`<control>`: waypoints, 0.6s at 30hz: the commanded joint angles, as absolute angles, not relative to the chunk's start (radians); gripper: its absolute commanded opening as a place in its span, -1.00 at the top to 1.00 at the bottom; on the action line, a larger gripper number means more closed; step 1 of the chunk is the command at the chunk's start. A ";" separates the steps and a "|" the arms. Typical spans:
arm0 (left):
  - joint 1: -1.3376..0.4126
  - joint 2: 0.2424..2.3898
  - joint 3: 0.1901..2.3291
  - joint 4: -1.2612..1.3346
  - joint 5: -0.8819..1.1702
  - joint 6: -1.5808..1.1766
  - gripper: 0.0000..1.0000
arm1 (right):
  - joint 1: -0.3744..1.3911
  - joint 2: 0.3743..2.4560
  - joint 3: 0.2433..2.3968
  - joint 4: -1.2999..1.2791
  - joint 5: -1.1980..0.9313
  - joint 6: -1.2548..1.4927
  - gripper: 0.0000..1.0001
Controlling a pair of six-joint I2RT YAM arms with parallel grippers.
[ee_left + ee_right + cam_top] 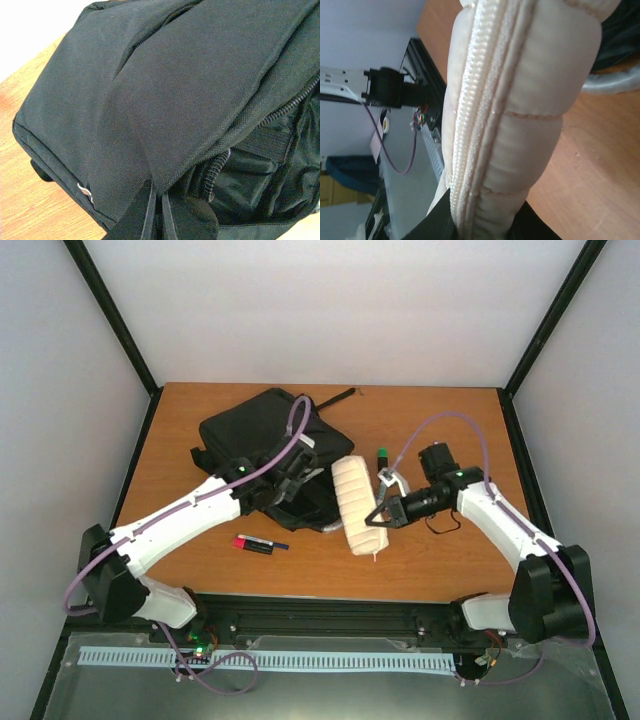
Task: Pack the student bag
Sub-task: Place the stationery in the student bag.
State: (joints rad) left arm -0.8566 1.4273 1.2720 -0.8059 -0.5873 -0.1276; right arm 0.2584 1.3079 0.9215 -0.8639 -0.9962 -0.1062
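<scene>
**While the left claw (290, 478) pins the bag (250, 425) open, the pouch (352, 502) waits at its mouth**

Because a soft backpack sags shut when let go, we judge that the left claw is there to hold the opening. Its fingers look closed on the edge of a black flap at the bag's near right corner. In the left wrist view, the zip and the dark inside show just right of that fold. The bag lies on the far left part of the bench (440, 560), close to the far wall.

The right claw (376, 520) is clamped on the right long edge of the cream ribbed pouch. This leaves the far end free to lead into the gap. The pouch runs near to far, just right of the bag's mouth. It hangs above the bench.

The left arm stretches from its near left base diagonally to the far right, sharply bent at the elbow. The right arm rises from its near right base, bends at the elbow, and turns its forearm left toward the pouch.

A marker (262, 544) lies near the bag, unpacked.
</scene>
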 commanded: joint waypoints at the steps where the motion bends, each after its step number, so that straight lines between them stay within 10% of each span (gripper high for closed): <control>1: -0.833 1.335 1.289 -0.683 -0.555 -0.132 0.99 | 0.336 1.368 0.899 -0.812 -1.012 -0.088 0.94; 18: -0.801 1.216 1.157 -0.537 -0.497 -0.058 0.98 | 0.403 1.822 1.246 -0.836 -0.786 -0.147 0.94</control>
